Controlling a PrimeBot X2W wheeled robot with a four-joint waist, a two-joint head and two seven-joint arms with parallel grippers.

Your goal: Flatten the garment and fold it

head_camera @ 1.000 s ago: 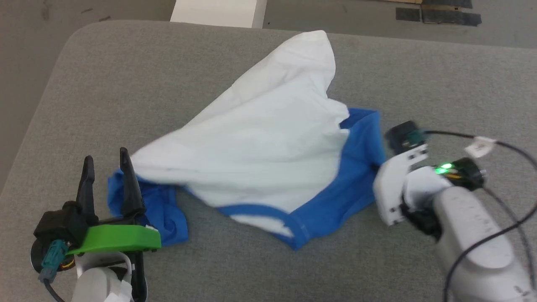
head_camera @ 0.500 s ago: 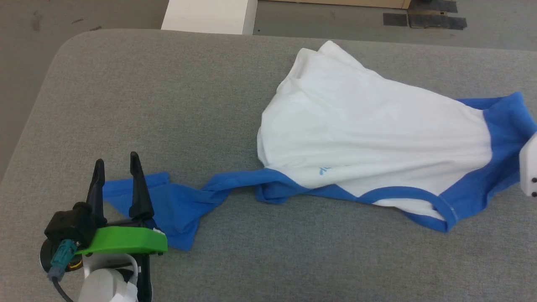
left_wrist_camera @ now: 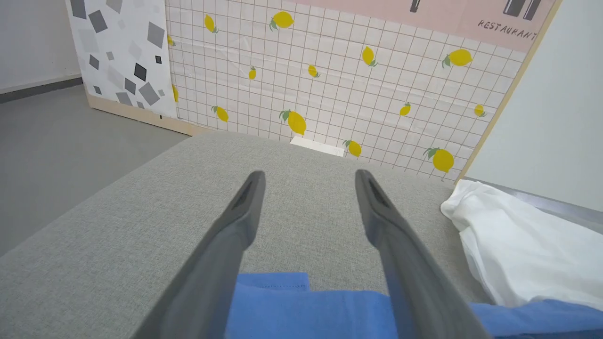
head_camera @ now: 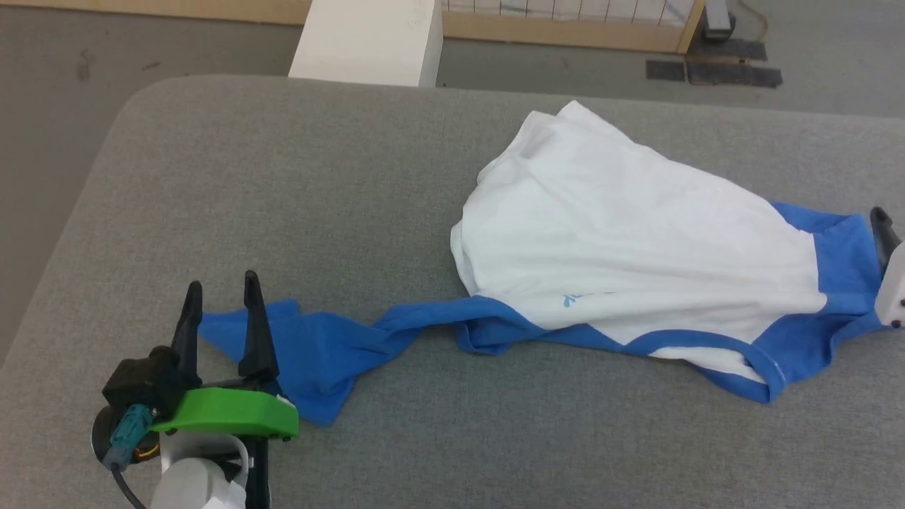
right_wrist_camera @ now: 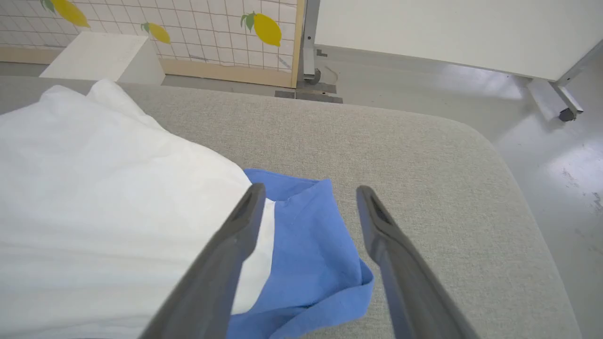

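Wide-apart left end effector [head_camera: 220, 297] and right end effector [right_wrist_camera: 308, 193] straddle the garment [head_camera: 636, 247] edges.

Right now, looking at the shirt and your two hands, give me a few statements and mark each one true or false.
1. The shirt lies on the grey padded table. True.
2. The left hand and the right hand are both shut on the shirt. False: both stand open and grip nothing.
3. One blue sleeve stretches out toward the left hand. True.
4. The shirt is folded into a neat rectangle. False: it is bunched and twisted, not yet flattened.
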